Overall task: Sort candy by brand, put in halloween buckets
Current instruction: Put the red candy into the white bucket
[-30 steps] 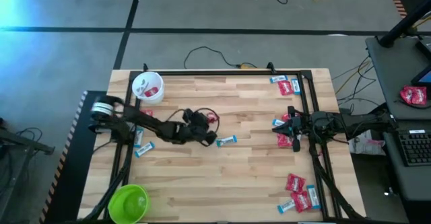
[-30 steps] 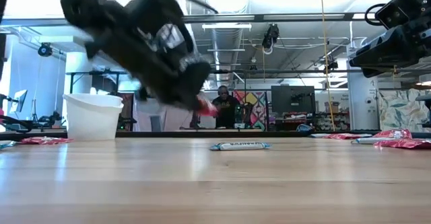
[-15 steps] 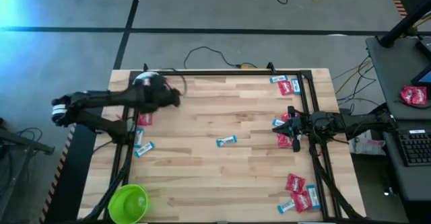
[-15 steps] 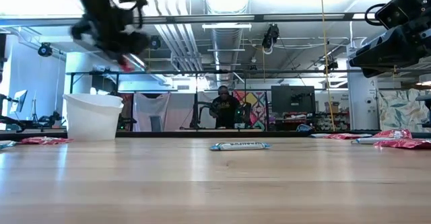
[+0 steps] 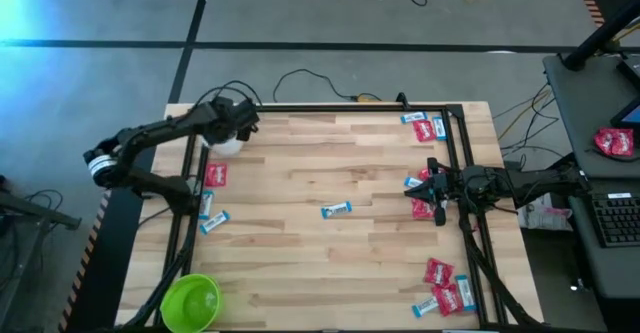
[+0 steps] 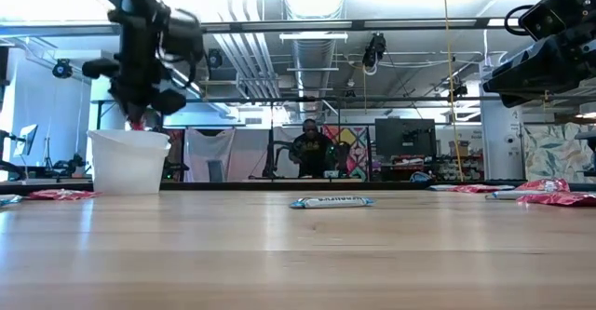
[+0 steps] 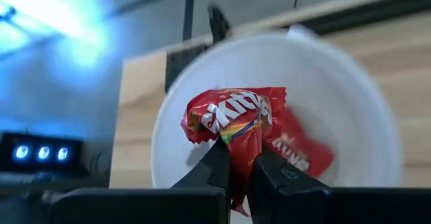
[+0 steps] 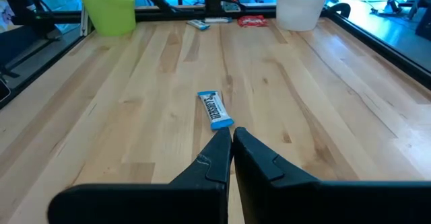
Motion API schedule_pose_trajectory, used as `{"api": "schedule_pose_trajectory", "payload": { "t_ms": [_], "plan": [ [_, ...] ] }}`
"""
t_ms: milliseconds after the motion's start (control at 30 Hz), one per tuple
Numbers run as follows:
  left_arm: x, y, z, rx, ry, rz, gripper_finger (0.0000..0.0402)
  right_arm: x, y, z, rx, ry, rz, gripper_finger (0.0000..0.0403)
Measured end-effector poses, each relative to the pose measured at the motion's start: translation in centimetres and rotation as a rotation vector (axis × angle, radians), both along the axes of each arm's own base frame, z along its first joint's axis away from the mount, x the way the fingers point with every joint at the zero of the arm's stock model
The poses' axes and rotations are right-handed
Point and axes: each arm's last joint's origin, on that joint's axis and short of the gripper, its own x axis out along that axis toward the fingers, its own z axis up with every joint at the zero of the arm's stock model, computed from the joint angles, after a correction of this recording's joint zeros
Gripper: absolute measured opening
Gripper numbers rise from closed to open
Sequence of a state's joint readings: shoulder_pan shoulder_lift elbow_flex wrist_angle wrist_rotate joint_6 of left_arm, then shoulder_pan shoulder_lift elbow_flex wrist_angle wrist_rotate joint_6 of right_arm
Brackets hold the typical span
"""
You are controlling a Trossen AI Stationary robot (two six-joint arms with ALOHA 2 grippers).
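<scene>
We hold the left gripper (image 7: 241, 173) directly above the mouth of the white bucket (image 7: 377, 126), clenched on a red candy (image 7: 236, 120) that hangs over the bucket's interior. A second red piece (image 7: 296, 150) already lies on the bucket floor. In the high view, the left gripper (image 5: 228, 123) sits at the surface's far left corner, over the white bucket (image 5: 226, 145), which it mostly covers. In the low view, the left gripper (image 6: 140, 110) hangs just above the rim of the white bucket (image 6: 128, 161).

The relation that governs the coming move is vertical: the bucket opening lies straight below the held candy, so we judge that release alone should finish this placement. The candy is crumpled, so its long axis matters little; the opening is several candies wide.

The right gripper (image 8: 231, 150) rests with its fingers closed together and empty, near the surface's right edge. A blue candy (image 8: 215, 109) lies just ahead of it, long axis pointing roughly away from that gripper. A lone blue candy (image 5: 336, 210) lies mid-surface, between the two arms. More pieces cluster near the right edge (image 5: 440, 273) and beside the left rail (image 5: 214, 175).

The green bucket (image 5: 192, 300) stands at the near left corner. The middle of the surface (image 5: 330, 263) offers open room for travel.
</scene>
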State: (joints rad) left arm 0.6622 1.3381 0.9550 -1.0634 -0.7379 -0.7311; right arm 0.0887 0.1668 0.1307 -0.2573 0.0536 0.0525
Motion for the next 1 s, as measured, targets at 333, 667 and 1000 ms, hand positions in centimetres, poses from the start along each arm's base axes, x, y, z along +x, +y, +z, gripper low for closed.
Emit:
{"api": "schedule_pose_trajectory", "payload": {
  "t_ms": [333, 667, 1000],
  "plan": [
    [-1.8, 2.4, -1.0, -0.143, -0.011, 0.070, 0.0054, 0.0, 0.0, 0.0, 0.000, 0.000, 0.000, 0.0009],
    [-1.5, 1.5, -0.6, -0.218, -0.051, -0.021, 0.0174, 0.0, 0.0, 0.0, 0.000, -0.001, 0.000, 0.0009],
    [2.0, -8.2, 2.3, -0.079, -0.222, -0.295, 0.0203, 0.0, 0.0, 0.0, 0.000, 0.000, 0.000, 0.0009]
  ]
}}
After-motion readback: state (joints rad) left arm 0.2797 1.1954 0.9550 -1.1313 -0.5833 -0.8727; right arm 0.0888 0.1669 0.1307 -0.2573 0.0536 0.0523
